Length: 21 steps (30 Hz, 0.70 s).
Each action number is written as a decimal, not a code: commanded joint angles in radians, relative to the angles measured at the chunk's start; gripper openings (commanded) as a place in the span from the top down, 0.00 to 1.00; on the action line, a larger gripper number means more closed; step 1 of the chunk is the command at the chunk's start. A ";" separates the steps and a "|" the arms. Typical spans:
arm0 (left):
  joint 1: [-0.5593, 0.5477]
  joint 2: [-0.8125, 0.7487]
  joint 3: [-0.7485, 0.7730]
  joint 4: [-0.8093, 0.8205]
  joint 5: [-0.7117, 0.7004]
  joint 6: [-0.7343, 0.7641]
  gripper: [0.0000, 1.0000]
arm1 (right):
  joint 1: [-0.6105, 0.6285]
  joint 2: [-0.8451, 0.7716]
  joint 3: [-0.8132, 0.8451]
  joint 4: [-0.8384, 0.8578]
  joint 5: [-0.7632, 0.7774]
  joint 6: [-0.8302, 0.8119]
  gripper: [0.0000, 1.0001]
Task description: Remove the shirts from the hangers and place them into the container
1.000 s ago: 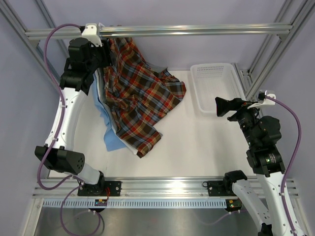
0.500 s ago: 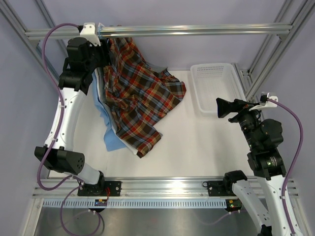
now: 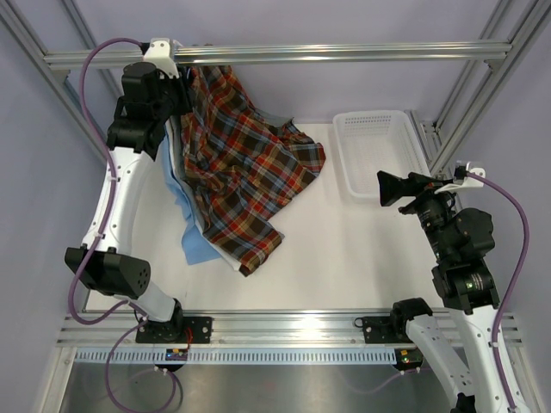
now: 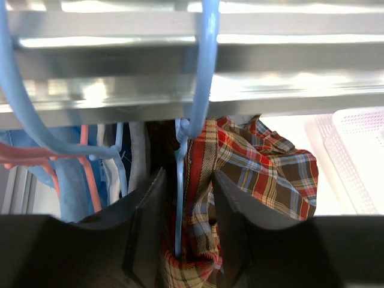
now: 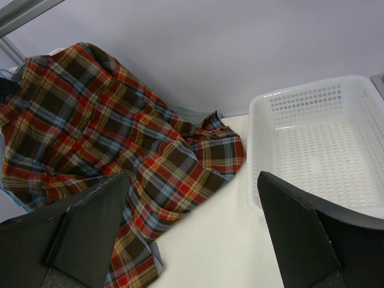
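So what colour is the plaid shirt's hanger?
The hanger is light blue; left wrist view shows it best.

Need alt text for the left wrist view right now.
Open fingers of the left gripper straddle the neck of the light blue hanger above the plaid shirt. The hook loops over the aluminium rail; the white basket shows at right.
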 commanded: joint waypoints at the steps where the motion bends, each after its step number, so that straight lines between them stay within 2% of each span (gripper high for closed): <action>1: 0.008 0.005 0.050 0.025 0.007 0.010 0.67 | 0.006 -0.007 -0.003 0.035 -0.029 -0.016 0.01; 5: 0.008 -0.022 0.017 0.057 0.007 0.001 0.85 | 0.006 -0.007 -0.008 0.041 -0.029 -0.018 0.00; 7: 0.010 -0.035 -0.013 0.077 0.002 -0.004 0.88 | 0.006 -0.004 -0.005 0.040 -0.030 -0.015 0.00; 10: 0.010 -0.053 -0.026 0.088 -0.002 -0.008 1.00 | 0.006 -0.001 -0.005 0.038 -0.032 -0.015 0.00; 21: 0.008 -0.167 -0.103 0.194 0.047 -0.027 1.00 | 0.008 -0.007 -0.008 0.037 -0.029 -0.016 0.00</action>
